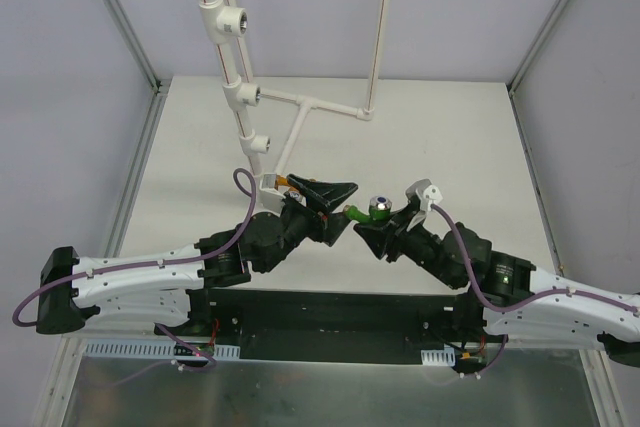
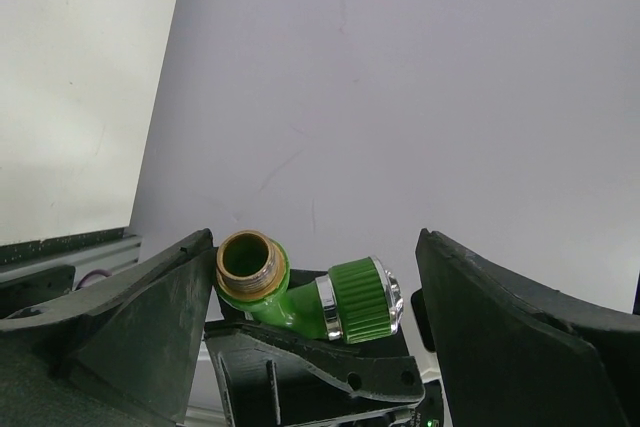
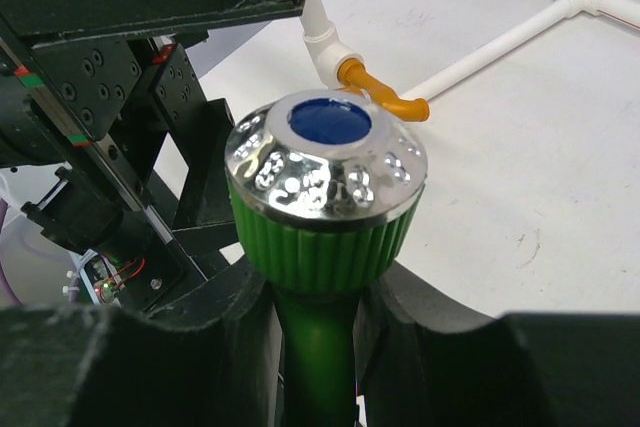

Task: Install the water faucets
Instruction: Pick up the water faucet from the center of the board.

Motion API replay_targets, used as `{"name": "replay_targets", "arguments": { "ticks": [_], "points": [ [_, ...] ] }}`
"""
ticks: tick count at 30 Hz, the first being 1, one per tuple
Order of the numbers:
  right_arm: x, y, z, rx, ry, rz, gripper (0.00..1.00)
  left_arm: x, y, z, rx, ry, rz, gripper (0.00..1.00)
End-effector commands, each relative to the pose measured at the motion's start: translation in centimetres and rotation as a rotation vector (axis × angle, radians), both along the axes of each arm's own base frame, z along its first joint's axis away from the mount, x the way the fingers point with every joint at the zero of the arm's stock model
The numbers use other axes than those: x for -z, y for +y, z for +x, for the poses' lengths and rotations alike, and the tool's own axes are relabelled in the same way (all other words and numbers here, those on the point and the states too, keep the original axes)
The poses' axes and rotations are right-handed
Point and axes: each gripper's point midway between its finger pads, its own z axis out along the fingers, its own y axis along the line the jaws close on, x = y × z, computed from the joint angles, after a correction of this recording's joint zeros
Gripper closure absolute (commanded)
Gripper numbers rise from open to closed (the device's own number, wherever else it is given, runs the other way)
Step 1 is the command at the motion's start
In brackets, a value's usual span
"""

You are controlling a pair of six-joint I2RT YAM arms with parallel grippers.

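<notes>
Two arms meet over the middle of the white table [image 1: 450,127], their grippers nearly tip to tip. The right gripper [image 3: 315,342] is clamped tight on the stem of the green plastic faucet [image 3: 322,237], holding it off the table. From the right wrist view, the faucet's ribbed green knob points up at the camera, capped by a shiny dimpled silver disc with a blue centre. The left wrist view shows the same faucet from the side: its brass-coloured threaded mouth sits just beside the inner face of one left finger, and the knob with its chrome ring points toward the other finger.

The left gripper [image 2: 315,237] stands with its jaws wide apart, one on each side of the green faucet, and holds nothing. Whether the finger next to the threaded mouth touches it I cannot tell.

The orange plastic faucet [image 3: 383,95] is behind the grippers. One end meets a fitting on the white plastic pipe assembly [image 1: 300,99], and its curved spout hangs low over the table. Farther up that pipe run, three white tee fittings [image 1: 248,94] with metal-ringed holes face to the right.
</notes>
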Motion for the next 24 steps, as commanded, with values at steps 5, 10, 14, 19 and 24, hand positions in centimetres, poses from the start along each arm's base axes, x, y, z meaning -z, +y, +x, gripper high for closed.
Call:
{"name": "replay_targets", "arguments": {
  "ticks": [5,10,14,19,24],
  "points": [
    [2.5,0.5,-1.1,-0.058,0.051,-0.067,1.0,-4.1,0.7,0.2,-0.029,-0.044,-0.131,0.19],
    [2.8,0.6,-1.2,-0.064,0.059,-0.076,1.0,-4.0,0.7,0.3,-0.032,-0.045,-0.126,0.21],
    [1.6,0.5,-1.0,-0.053,0.038,-0.039,1.0,-3.4,0.2,0.1,-0.016,-0.043,-0.106,0.21],
    [-0.5,0.0,-0.5,-0.029,-0.005,0.008,1.0,-2.4,-1.5,-0.4,0.04,-0.032,-0.079,0.32],
    [-1.2,0.0,-0.3,-0.022,-0.023,0.009,1.0,-1.7,-3.3,-0.9,0.097,-0.027,-0.086,0.62]
  ]
}}
